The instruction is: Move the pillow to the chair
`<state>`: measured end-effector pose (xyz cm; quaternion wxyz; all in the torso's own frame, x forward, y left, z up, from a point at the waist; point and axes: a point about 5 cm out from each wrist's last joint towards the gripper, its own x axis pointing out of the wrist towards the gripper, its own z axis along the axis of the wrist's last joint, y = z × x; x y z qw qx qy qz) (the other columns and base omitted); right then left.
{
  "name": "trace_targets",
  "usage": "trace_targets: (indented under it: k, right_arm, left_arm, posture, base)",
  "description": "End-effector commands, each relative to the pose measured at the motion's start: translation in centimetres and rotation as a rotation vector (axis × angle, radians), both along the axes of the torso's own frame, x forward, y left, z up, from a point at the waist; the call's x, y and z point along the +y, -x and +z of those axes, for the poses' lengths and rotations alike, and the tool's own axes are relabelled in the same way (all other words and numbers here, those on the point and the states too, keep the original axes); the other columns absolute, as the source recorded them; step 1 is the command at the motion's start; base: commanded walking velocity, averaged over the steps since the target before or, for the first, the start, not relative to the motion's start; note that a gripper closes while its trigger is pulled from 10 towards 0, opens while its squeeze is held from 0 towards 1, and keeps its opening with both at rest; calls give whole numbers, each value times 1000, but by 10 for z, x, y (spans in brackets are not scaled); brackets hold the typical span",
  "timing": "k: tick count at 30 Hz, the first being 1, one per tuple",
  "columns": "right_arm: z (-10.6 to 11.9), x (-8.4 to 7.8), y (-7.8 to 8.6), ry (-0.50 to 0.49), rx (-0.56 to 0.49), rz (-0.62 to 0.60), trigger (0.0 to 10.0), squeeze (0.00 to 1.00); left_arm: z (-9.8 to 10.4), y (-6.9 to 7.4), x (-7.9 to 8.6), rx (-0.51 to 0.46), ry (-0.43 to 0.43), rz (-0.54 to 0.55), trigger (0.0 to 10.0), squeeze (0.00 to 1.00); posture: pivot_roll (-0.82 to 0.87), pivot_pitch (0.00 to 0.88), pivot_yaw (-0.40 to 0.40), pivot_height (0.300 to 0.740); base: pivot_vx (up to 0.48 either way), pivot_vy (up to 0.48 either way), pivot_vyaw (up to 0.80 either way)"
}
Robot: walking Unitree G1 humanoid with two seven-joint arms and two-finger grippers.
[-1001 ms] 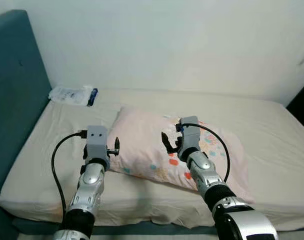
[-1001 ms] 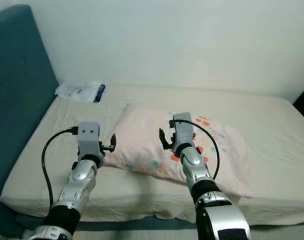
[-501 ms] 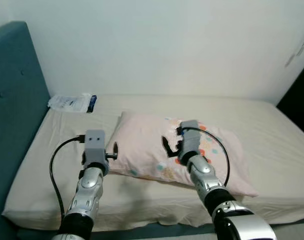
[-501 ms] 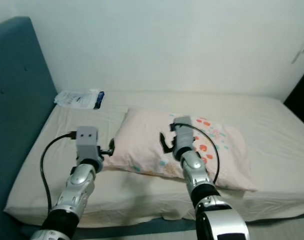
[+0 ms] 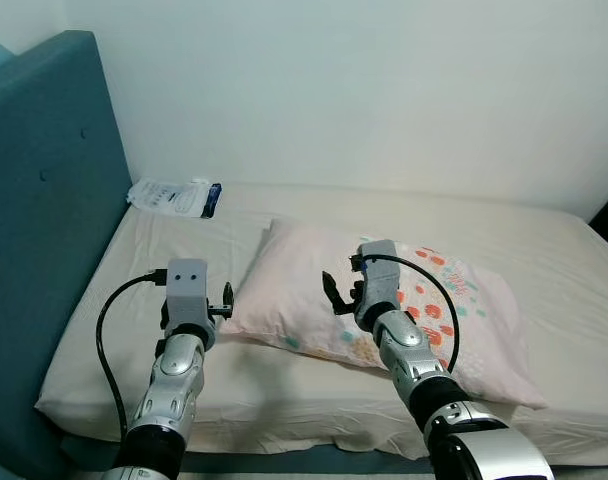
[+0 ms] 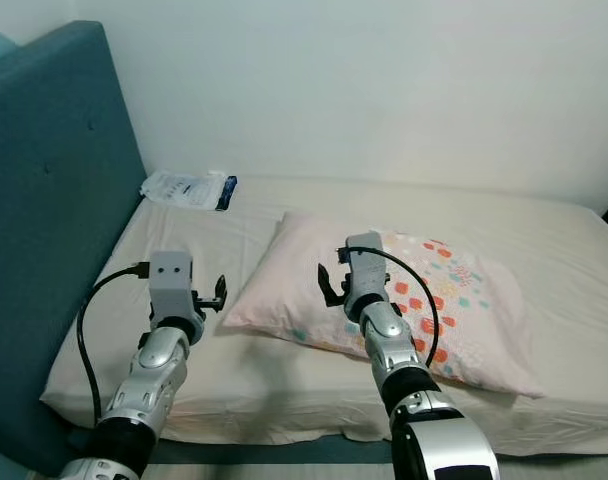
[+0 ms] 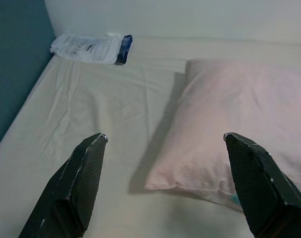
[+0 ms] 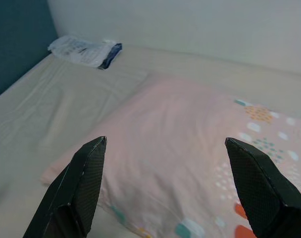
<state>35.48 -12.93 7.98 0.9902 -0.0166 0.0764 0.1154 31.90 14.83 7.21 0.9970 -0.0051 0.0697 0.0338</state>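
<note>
A pale pink pillow [image 5: 304, 280] with red and teal spots at one end lies flat on the bed [image 5: 134, 330]. My left gripper [image 7: 163, 141] hovers open over the sheet just left of the pillow's near left corner [image 7: 160, 183]. My right gripper [image 8: 163, 144] is held open above the pillow's middle [image 8: 190, 144], not touching it. Both arms reach forward from the bed's near side, with the left arm [image 5: 179, 365] and the right arm [image 5: 409, 350] side by side.
A teal padded headboard [image 5: 44, 200] rises along the left. A white and blue packet [image 5: 174, 195] lies at the bed's far left corner by the white wall [image 5: 384, 90]. Bare cream sheet [image 6: 554, 240] spreads right of the pillow.
The camera has swung left, so the bed and pillow sit further right in the picture and more headboard shows. Both grippers stay open in much the same pose over the pillow area.
</note>
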Motion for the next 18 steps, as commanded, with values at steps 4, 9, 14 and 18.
trace_targets:
  k: [4,9,14,18]
  right_arm:
    - [-1,-2,0,6,0,-7,10000,0]
    - [-1,-2,0,8,2,-8,10000,0]
    - [-1,-2,1,5,5,-8,10000,0]
    - [-2,-2,1,5,10,-8,10000,0]
  left_arm:
    - [1,2,-5,-9,-37,-42,10000,0]
    - [-1,2,-6,3,-13,-28,10000,0]
    - [-1,2,-4,7,27,-5,10000,0]
    - [-2,2,-6,10,17,-18,10000,0]
  posture:
    - [29,0,-109,740]
    - [27,0,-108,740]
    - [25,0,-106,740]
    - [23,0,-104,740]
  base:
    - [0,-240,0]
    - [0,-384,0]
    - [0,0,0]
    - [0,0,0]
